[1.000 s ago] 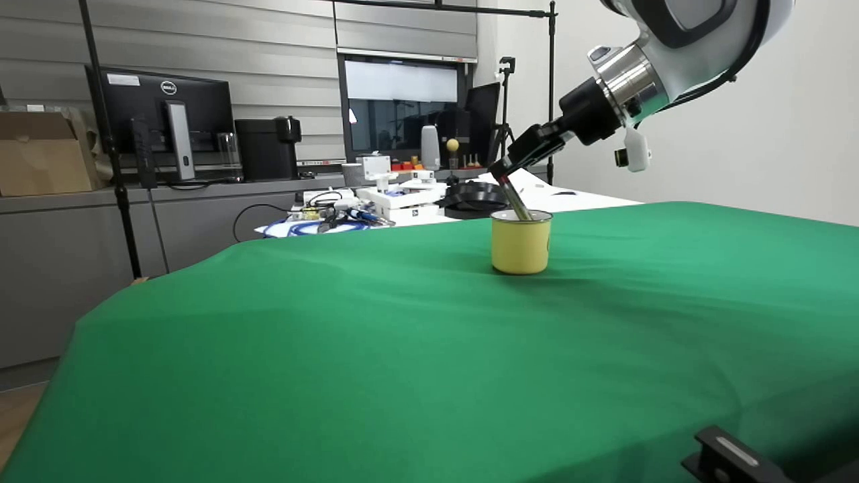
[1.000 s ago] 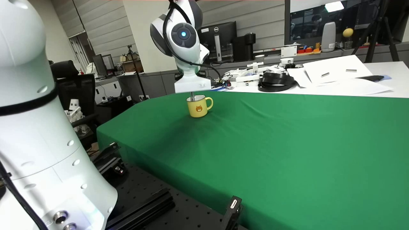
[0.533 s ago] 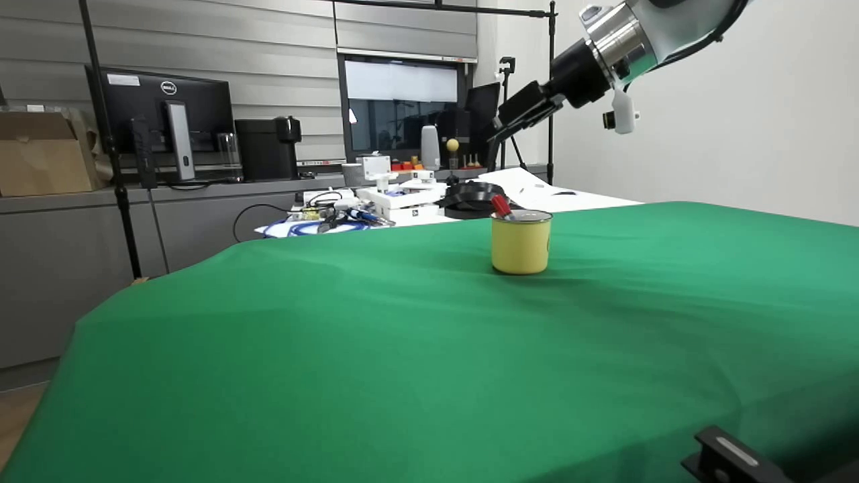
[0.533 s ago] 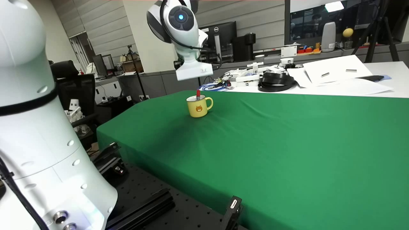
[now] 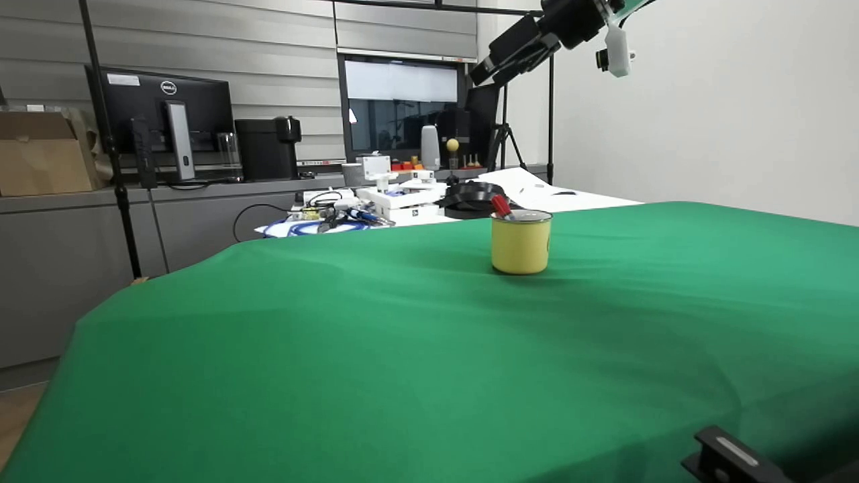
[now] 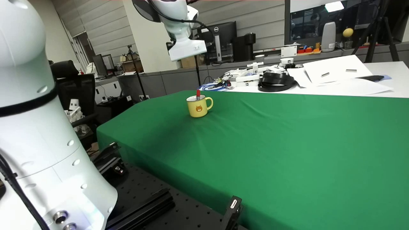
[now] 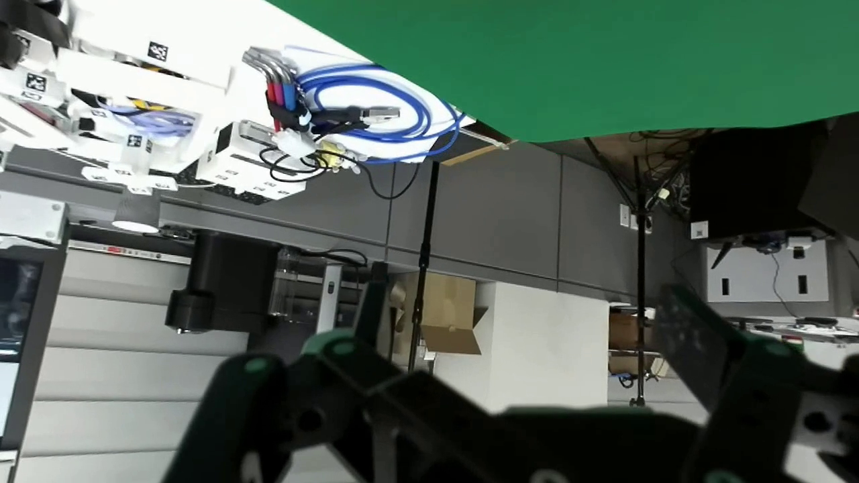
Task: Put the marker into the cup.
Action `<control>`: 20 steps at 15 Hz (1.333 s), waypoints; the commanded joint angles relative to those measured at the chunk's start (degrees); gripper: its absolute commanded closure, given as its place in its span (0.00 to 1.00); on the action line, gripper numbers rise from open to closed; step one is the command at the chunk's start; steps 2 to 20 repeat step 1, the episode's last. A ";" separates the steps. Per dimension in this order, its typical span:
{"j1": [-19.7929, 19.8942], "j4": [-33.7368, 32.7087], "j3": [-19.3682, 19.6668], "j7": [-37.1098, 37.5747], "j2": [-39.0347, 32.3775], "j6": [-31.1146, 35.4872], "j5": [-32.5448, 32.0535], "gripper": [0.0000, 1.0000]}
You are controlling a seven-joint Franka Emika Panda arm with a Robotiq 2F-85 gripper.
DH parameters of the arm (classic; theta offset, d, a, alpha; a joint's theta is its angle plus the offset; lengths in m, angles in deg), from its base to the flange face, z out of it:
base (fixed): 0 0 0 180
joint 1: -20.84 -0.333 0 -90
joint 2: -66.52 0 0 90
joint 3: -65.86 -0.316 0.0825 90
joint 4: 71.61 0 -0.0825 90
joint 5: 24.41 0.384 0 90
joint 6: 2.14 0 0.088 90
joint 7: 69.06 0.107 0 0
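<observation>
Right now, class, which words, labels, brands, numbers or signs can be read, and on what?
"DELL": on the back of the monitor.
Label on it: too small to read.
Square codes on white parts: no readable text.
Cup: animal face, no words.
Anything else: too small or blurred.

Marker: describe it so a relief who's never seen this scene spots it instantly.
In an exterior view, start from the green cloth; toward its upper left in the picture stands a yellow cup. The marker sits partly inside it; the red end poking out of the top sets it apart from the cup's yellow.
</observation>
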 commanded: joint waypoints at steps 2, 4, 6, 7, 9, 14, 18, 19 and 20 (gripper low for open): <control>0.01 0.07 -0.01 0.01 -0.02 0.01 0.00 0.00; 0.01 0.07 -0.01 0.01 -0.02 0.01 0.00 0.00; 0.01 0.07 -0.01 0.01 -0.02 0.01 0.00 0.00; 0.01 0.07 -0.01 0.01 -0.02 0.01 0.00 0.00; 0.01 0.07 -0.01 0.01 -0.02 0.01 0.00 0.00; 0.01 0.07 -0.01 0.01 -0.02 0.01 0.00 0.00; 0.01 0.07 -0.01 0.01 -0.02 0.01 0.00 0.00; 0.01 0.07 -0.01 0.01 -0.02 0.01 0.00 0.00; 0.01 0.07 -0.01 0.01 -0.02 0.01 0.00 0.00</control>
